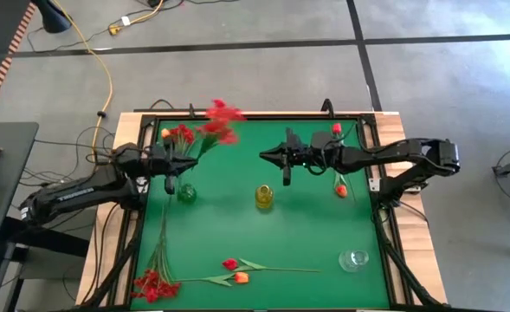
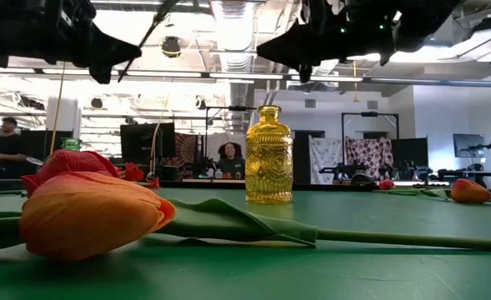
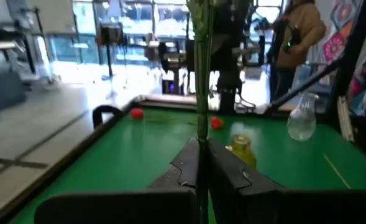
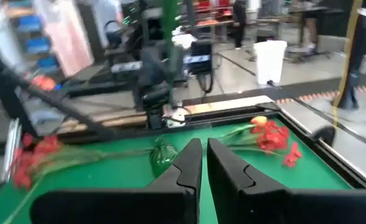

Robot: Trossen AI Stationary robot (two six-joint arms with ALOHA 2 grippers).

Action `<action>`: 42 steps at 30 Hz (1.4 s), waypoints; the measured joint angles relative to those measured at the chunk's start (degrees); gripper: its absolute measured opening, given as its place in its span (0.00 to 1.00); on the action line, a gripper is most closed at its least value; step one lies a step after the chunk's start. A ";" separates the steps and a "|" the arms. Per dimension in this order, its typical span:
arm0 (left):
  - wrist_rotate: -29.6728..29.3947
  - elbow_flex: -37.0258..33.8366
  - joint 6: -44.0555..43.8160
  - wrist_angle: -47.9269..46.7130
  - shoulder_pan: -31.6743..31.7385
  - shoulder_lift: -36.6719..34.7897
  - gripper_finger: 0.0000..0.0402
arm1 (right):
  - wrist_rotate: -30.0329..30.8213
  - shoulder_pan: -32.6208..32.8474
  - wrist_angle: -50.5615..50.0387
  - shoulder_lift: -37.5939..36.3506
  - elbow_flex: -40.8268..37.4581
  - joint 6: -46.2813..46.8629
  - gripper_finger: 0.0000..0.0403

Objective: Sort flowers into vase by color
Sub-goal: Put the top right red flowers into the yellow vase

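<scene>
My left gripper (image 1: 170, 179) is shut on a bunch of small red blossoms (image 1: 221, 120), raised above the table's far left part. A green vase (image 1: 186, 192) stands nearly below the gripper. My right gripper (image 1: 287, 176) hangs shut and empty over the far middle, above a yellow vase (image 1: 264, 197). A clear vase (image 1: 355, 259) stands near right. More flowers lie flat on the cloth: a red bunch (image 1: 155, 284), a red tulip (image 1: 229, 263) and an orange tulip (image 1: 241, 278) near the front, and a red bunch with an orange tulip (image 1: 178, 133) at the far left. My left gripper pinches the bunch's thin green stem (image 3: 201, 134) between its two fingers (image 3: 186, 165), well below the blossoms. The stem stands upright out of the hold, its blossoms above the gripper, and the bunch is lifted clear of the table.
Two more buds lie under the right arm, a red one (image 1: 337, 128) and an orange-red one (image 1: 341, 190). A black frame rail (image 1: 263, 116) edges the green cloth. People stand in the room beyond the table (image 2: 230, 158). Open cloth lies between the yellow and clear vases.
</scene>
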 joint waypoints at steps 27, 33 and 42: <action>-12.69 10.91 -4.50 30.28 -9.62 35.78 0.00 | -8.43 -3.01 -10.31 12.11 24.20 2.12 0.63; -8.73 17.43 -2.77 30.58 -9.64 43.79 0.00 | -8.39 -2.91 -11.19 12.17 24.18 3.40 0.63; -8.13 19.98 -2.89 31.07 -9.64 48.56 0.00 | -8.36 -2.20 -12.87 12.15 24.18 3.41 0.63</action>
